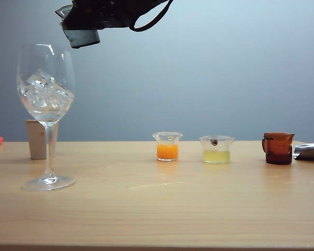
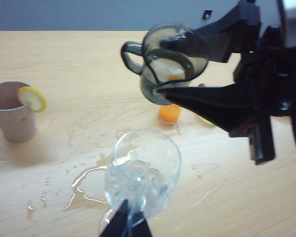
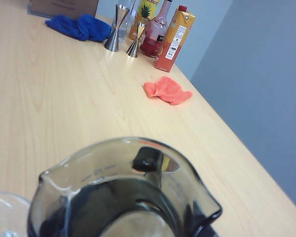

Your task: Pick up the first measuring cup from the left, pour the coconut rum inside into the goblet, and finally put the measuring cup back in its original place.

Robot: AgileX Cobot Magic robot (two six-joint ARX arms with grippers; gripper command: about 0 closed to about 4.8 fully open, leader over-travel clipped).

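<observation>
Right gripper [image 2: 175, 69] high in the air, fingers [image 2: 207, 98] clamped around the smoky measuring cup [image 2: 170, 61], one black finger on each side of its wall. In the exterior view, at the upper left of the frame, only the dark arm and the cup [image 1: 81, 35] visible, above the goblet [image 1: 45, 91] and a little to its right. Cup tipped over, mouth facing the left wrist camera, handle to the left in that frame, long axis slanted rather than upright. Rum inside hard to make out; no clear stream visible.

Left gripper [image 2: 128, 222] at the bottom edge of its own view, two dark finger tips close together at the goblet's stem; whether clamped or merely beside it, cannot tell. Goblet [image 2: 143, 173] upright on the counter [image 1: 199, 209], ice in the bowl.

Right wrist view: cup [image 3: 123, 192] filling the lower frame, its base cut off; goblet rim [image 3: 5, 212] just showing at lower left.
</observation>
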